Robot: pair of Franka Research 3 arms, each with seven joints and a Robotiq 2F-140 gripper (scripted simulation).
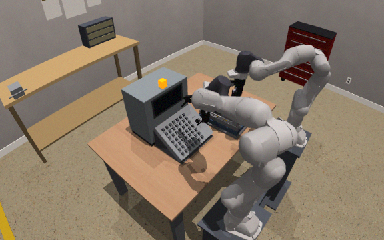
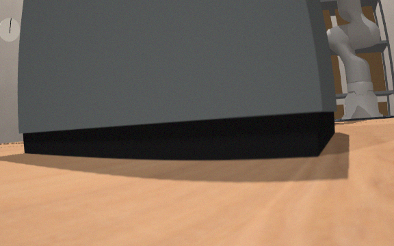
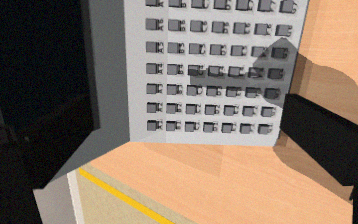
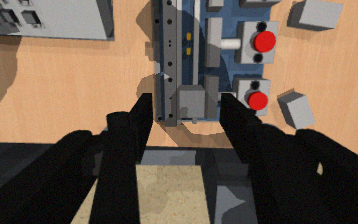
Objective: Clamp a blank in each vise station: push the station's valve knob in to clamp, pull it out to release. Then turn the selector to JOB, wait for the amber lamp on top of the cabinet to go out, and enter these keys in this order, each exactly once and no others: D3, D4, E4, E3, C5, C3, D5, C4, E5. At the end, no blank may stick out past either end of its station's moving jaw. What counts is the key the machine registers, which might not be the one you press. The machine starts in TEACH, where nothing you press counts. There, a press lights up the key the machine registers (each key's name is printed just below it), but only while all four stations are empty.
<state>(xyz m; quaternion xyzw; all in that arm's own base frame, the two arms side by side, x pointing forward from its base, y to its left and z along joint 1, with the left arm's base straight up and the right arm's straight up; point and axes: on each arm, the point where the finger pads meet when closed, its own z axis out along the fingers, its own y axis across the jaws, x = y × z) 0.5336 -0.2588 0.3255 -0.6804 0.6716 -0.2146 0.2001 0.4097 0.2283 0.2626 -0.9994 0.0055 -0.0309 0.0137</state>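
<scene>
From the top, the amber lamp (image 1: pixel 163 83) glows. At left wrist, my left claw (image 1: pixel 193 113) (image 3: pixel 187 111) gapes wide, empty, above the keypad (image 1: pixel 182 135) (image 3: pixel 180 60). At right wrist, my right claw (image 1: pixel 237 94) (image 4: pixel 186 107), partly open, grips nothing above a blank (image 4: pixel 192 102) in the end vise station (image 4: pixel 211 97).
</scene>
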